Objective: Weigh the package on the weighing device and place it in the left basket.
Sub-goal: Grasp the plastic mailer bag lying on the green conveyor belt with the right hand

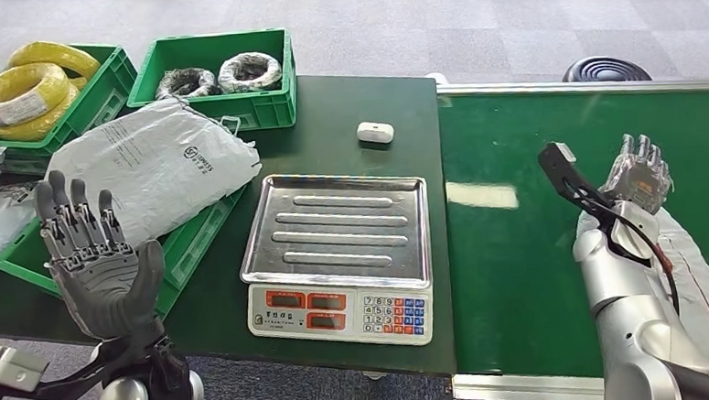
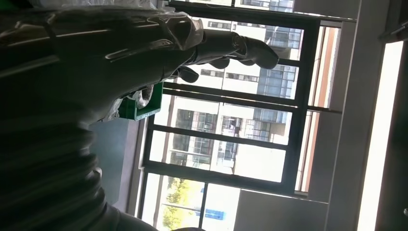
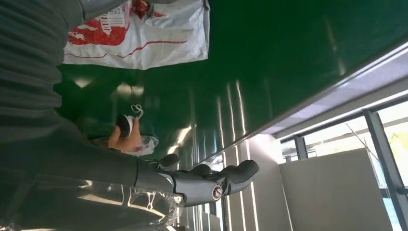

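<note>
My left hand is raised over the near left corner of the dark desk, palm facing forward, fingers spread and holding nothing. My right hand is raised above the green conveyor surface, fingers apart and holding nothing. One white package lies across the rim of the left basket, partly overhanging the desk, just left of the weighing device. The scale's steel pan carries nothing. A second white package with red print lies on the conveyor surface beneath my right forearm. Two green crates at the far edge of the desk hold yellow cable coils and wrapped coils. A small white case lies behind the scale.
</note>
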